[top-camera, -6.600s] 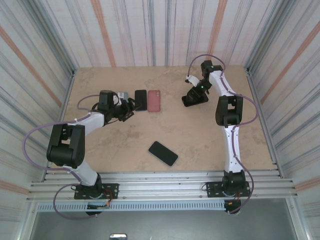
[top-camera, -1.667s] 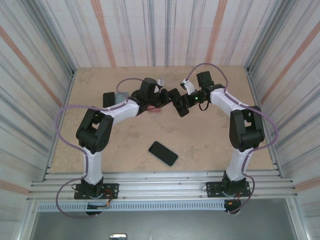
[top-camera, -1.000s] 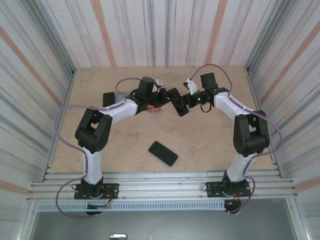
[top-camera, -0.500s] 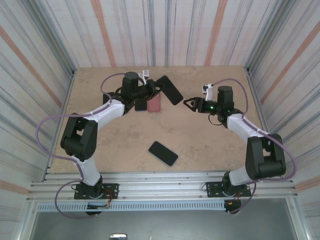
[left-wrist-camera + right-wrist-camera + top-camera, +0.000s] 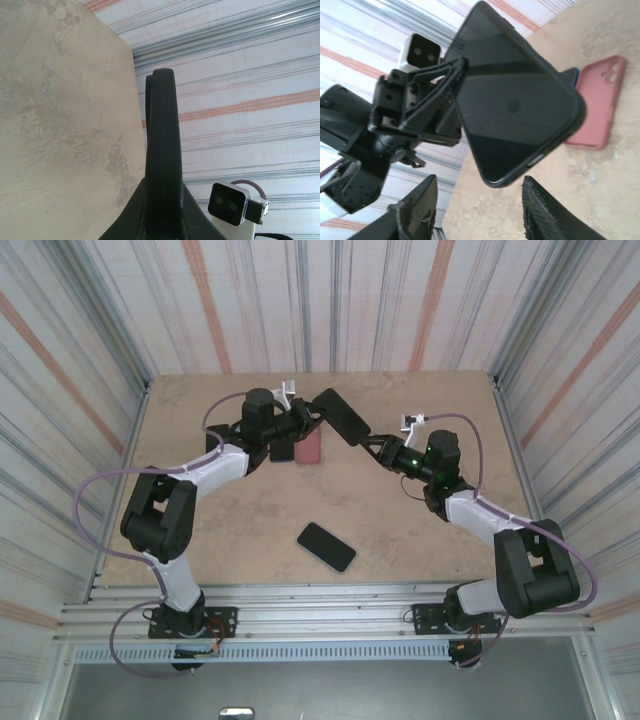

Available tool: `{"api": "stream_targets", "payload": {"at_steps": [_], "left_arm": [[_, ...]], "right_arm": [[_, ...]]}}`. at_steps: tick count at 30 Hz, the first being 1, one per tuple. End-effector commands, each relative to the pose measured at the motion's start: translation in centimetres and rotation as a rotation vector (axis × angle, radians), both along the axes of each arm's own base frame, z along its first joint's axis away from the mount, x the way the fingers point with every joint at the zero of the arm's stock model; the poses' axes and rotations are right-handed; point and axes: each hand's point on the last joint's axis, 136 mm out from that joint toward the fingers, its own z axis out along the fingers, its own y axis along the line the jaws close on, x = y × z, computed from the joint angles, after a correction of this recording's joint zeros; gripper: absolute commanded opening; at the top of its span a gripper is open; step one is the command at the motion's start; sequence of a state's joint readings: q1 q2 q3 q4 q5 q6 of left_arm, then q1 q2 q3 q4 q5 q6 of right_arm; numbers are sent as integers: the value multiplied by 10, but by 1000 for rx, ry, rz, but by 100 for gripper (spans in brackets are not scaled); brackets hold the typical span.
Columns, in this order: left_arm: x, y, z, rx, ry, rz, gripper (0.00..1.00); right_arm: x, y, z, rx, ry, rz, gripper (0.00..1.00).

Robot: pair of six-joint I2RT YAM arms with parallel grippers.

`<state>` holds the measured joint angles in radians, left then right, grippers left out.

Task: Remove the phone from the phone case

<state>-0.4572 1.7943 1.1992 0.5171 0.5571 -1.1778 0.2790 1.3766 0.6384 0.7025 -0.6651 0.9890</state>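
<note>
Now the two arms are regrouping over the tan wooden table (image 5: 200, 530). The left arm (image 5: 215, 465) has hoisted the black phone in its black rubbery case (image 5: 340, 418) clear of the surface, above the far middle. The right arm (image 5: 480, 510) has let go of it, backed away and swung in level with it. The left gripper (image 5: 303, 421) stays clamped shut on one edge of that cased phone. The right gripper (image 5: 480, 192) faces the screen with jaws apart, holding nothing, just short of the free corner. My read is that the first pull hasn't freed it, since the case rim looks wrapped round the glass, so a fresh bite is needed. The flat pink empty case (image 5: 309, 447) lies on the table underneath.
</note>
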Motion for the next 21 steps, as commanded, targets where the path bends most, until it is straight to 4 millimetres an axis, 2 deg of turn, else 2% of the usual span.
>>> {"api": "stream_targets", "payload": {"at_steps": [1, 7, 11, 21], "left_arm": [[-9, 2, 61, -110, -133, -13, 8], [-10, 3, 66, -129, -137, -11, 8], [-11, 3, 67, -134, -137, -9, 8], [-15, 1, 78, -198, -128, -14, 7]], "right_arm": [[4, 6, 9, 64, 4, -9, 43], [8, 19, -1, 91, 39, 21, 39], [11, 22, 7, 133, 16, 34, 33], [16, 22, 10, 143, -3, 28, 22]]}}
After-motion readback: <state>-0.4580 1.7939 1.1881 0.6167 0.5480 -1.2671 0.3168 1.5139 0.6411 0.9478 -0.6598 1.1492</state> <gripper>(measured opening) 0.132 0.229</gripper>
